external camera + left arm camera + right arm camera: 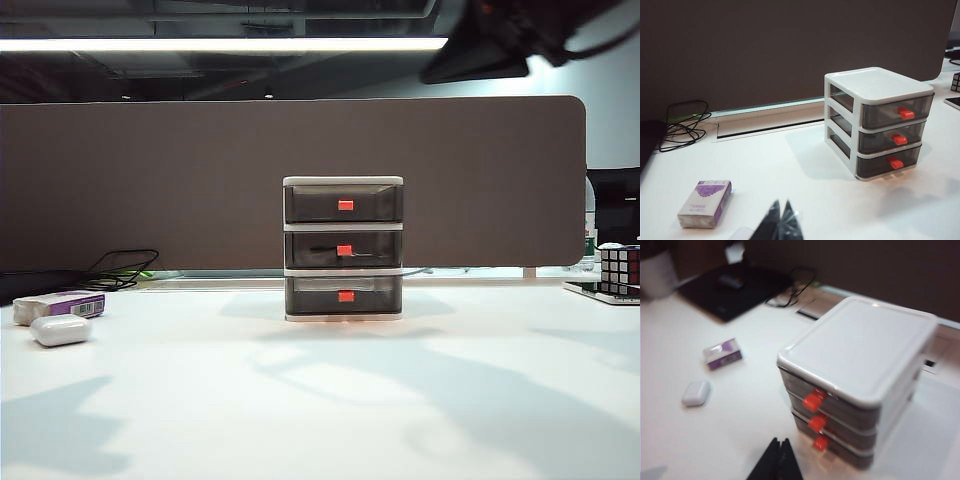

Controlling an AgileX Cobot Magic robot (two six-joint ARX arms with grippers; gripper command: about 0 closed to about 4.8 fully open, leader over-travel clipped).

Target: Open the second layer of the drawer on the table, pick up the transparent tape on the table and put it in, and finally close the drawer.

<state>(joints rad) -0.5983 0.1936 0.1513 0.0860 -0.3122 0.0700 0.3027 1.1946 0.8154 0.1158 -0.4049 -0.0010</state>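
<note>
The drawer (343, 250) stands at the middle of the table (320, 400), and all three smoky tiers are pushed in. The second layer (343, 249) is shut; a thin dark shape shows through its front. No transparent tape lies on the table in any view. In the left wrist view my left gripper (782, 201) is shut and empty, hovering above the table well off from the drawer (880, 120). My right gripper (780, 439) is shut and empty, high above the table and away from the drawer's (855, 375) red-orange tabs. A dark arm part (490, 40) hangs at the exterior view's top right.
A purple-and-white box (60, 303) and a white rounded case (60, 330) lie at the table's left. Black cables (125, 268) trail behind them. A puzzle cube (620, 268) sits at the far right. A brown partition (200, 180) closes off the back.
</note>
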